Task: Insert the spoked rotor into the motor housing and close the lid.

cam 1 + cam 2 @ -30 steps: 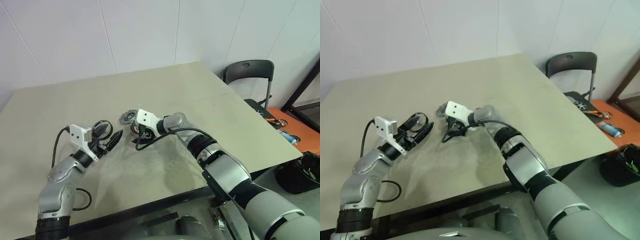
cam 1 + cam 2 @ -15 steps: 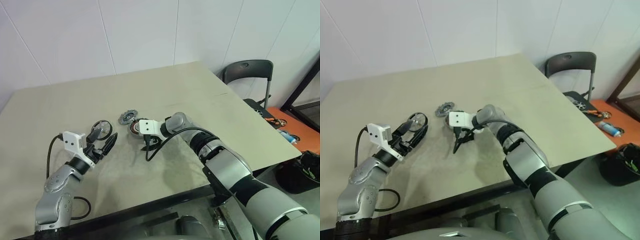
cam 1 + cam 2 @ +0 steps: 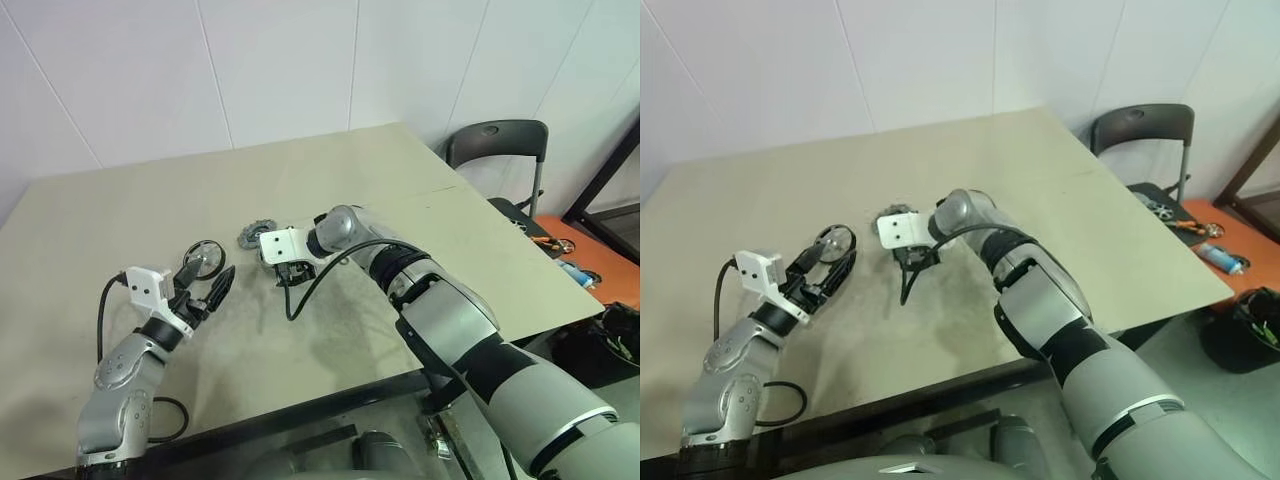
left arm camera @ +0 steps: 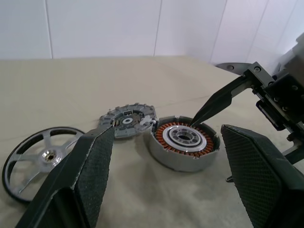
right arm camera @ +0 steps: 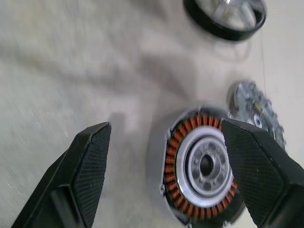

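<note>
Table: beige top, carrying three round metal parts close together near its middle.
Motor housing: shallow silver-rimmed cup lying flat on the table, open side up, with a ring of copper-coloured windings around a pale silver centre with a dark bore. Nothing sits inside it.
Lid: flat grey disc with a notched rim, lying on the table just beside the housing, rims almost touching. In the head views it sits on the far side of the housing.
Spoked rotor: silver spoked disc with a dark rim, lying flat on the table, apart from the other two parts and on the robot's left of them, just ahead of the left gripper.
Left gripper: hovers low over the table, pointing roughly level toward the parts. Its two black fingers are spread wide and hold nothing.
Right gripper: hangs above the motor housing, angled downward and toward the robot's left. Its jaws stand wide apart with nothing between them; in the right wrist view the housing lies between the two fingers, nearer one of them. One fingertip shows in the left wrist view just over the housing's windings; contact cannot be told.
Chair: dark, standing past the table's right corner.
</note>
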You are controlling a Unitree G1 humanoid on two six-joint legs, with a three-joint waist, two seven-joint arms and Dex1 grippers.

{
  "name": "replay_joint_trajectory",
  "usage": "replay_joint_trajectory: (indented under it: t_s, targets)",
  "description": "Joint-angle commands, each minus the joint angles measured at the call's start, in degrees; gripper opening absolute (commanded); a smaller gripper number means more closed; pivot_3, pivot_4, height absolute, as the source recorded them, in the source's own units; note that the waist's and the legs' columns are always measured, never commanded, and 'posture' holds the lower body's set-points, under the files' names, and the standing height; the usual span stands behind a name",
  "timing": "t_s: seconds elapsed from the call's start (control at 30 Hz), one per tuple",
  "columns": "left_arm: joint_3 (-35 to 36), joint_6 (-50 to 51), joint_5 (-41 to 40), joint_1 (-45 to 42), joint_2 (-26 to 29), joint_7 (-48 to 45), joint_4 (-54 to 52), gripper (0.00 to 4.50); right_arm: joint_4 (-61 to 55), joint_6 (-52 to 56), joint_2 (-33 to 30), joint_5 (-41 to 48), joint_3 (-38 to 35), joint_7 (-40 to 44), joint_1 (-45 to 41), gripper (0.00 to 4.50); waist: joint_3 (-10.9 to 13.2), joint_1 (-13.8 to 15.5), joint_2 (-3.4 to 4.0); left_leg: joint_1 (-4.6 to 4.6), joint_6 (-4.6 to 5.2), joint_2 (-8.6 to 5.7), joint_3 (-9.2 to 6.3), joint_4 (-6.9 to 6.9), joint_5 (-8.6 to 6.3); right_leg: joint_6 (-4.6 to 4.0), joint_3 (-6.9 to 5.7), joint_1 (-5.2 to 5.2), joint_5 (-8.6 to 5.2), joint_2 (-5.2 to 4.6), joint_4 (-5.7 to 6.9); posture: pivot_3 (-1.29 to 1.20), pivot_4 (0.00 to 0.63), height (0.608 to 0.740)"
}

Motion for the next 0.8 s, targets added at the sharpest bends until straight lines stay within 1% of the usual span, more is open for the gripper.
replay_joint_trajectory:
  t_s: [0.03, 0.37, 0.47, 0.57, 0.6, 0.8]
  targets:
    - [0.78, -1.26, -0.26, 0.70, -0.07, 0.73, -3.77, 3.80, 0.62, -0.47, -0.84, -3.51, 1.92, -3.77, -0.93, 3.86, 0.00, 0.01, 0.00, -0.01, 0.00, 0.00, 0.00, 0.00, 0.00, 0.00, 0.00, -0.02, 0.00, 0.00, 0.00, 0.00, 0.000, 0.740]
    - [0.81, -1.07, -0.50, 3.28, -0.51, 1.74, -6.08, 3.80, 1.85, 2.17, -2.13, -6.62, 1.91, -6.79, -0.07, 3.86, 0.00, -0.01, 0.01, 0.00, -0.05, 0.00, 0.01, 0.00, 0.03, -0.03, 0.01, -0.03, 0.01, 0.01, 0.07, 0.00, 0.000, 0.740]
    - [0.70, -1.12, -0.54, 3.33, -0.60, 2.04, -6.24, 3.82, 1.87, 2.04, -2.12, -7.25, 2.21, -7.38, 0.14, 3.28, 0.00, 0.00, 0.01, 0.00, -0.09, 0.00, 0.01, 0.00, 0.05, -0.05, 0.01, -0.03, 0.03, 0.01, 0.08, 0.00, 0.000, 0.740]
    - [0.53, -1.23, -0.46, 3.34, -0.79, 2.28, -6.32, 3.82, 1.85, 2.09, -1.89, -7.36, 1.96, -7.35, 0.32, 2.21, 0.00, 0.00, 0.01, 0.00, -0.10, 0.00, 0.01, 0.00, 0.06, -0.05, 0.01, -0.03, 0.03, 0.01, 0.09, 0.00, 0.000, 0.740]
    - [0.51, -1.23, -0.44, 3.31, -0.88, 2.34, -6.35, 3.82, 1.87, 2.21, -1.76, -7.23, 1.77, -6.72, 0.38, 1.92, 0.00, -0.03, 0.01, 0.00, -0.10, 0.00, 0.00, 0.00, 0.06, -0.05, 0.01, -0.03, 0.03, 0.01, 0.09, 0.00, 0.000, 0.740]
    - [-0.03, -1.40, -0.16, 3.68, -1.50, 2.46, -6.59, 3.82, 1.71, 1.51, -0.92, -7.22, 1.80, -5.96, 0.85, 1.92, 0.00, -0.05, 0.02, 0.01, -0.10, 0.00, 0.01, 0.00, 0.06, -0.06, 0.01, -0.03, 0.03, 0.01, 0.09, 0.00, 0.000, 0.740]
